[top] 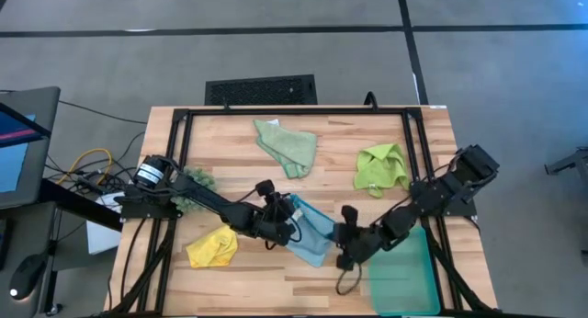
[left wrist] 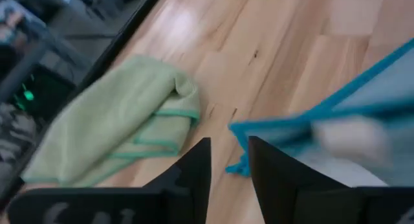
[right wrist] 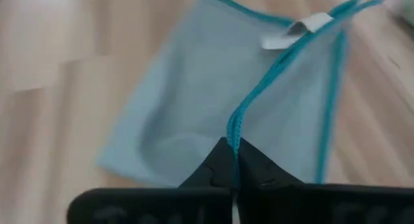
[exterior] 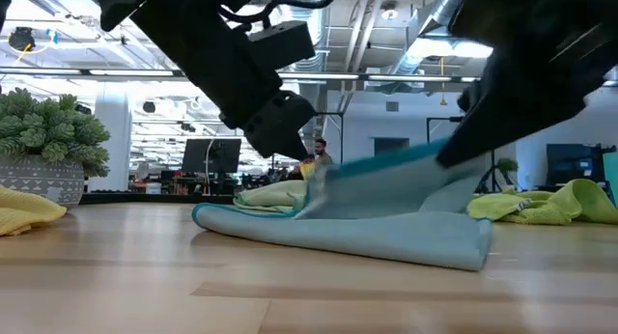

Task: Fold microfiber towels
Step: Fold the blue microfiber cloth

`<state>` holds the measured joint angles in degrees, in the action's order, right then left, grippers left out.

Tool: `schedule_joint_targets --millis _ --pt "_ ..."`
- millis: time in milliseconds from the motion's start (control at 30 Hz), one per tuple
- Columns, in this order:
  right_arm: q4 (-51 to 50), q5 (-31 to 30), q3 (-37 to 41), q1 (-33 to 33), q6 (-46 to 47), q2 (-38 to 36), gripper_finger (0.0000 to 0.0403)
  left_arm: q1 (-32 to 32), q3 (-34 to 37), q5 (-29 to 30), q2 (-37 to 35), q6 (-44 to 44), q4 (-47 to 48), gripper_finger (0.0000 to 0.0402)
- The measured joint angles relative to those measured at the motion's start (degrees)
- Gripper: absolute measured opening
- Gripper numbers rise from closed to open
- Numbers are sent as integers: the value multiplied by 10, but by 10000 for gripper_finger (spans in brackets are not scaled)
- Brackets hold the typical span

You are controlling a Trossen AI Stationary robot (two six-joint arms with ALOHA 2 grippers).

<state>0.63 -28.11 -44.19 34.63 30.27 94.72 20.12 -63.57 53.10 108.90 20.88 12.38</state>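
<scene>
The light blue towel (top: 310,231) lies near the middle of the table between my two grippers, with one edge raised (exterior: 386,170) and the rest on the wood. My right gripper (right wrist: 233,149) is shut on its teal hem. My left gripper (left wrist: 228,153) stands at the towel's opposite side with its fingers a little apart and a hemmed corner (left wrist: 238,164) by their tips. The pale sage green towel (top: 287,145) and the lime green towel (top: 381,168) lie crumpled farther back. The yellow towel (top: 213,246) lies near the front left. My right gripper pinches the blue towel's teal hem (right wrist: 237,130) between its two shut fingers, slanting down from the table's right. That edge is lifted into a ridge (exterior: 425,160), while the towel's lower part (exterior: 386,239) stays on the table. My left gripper: I cannot tell whether its fingers touch the towel's corner.
A teal tray (top: 404,277) sits at the front right, close under my right arm. A dark green spiky clump (top: 198,180) stands at the left by my left arm. A black frame (top: 294,109) runs along the table's far and side edges.
</scene>
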Motion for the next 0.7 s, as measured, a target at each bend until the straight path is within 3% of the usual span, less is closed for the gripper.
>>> schedule_joint_targets --millis 133,333,500,567,700 --pt "34 24 -1 26 -56 0 47 26 0 1 0 -72 -5 80" --pt "30 27 -1 30 -68 0 33 65 0 0 0 -196 -17 72" --pt "28 28 -1 23 -65 2 16 74 -7 -12 0 -292 -48 107" --pt "28 30 -1 21 -64 2 15 68 -11 -59 -1 -317 -65 135" --pt "28 30 -1 21 -63 2 26 43 -8 -207 7 -382 -134 192"
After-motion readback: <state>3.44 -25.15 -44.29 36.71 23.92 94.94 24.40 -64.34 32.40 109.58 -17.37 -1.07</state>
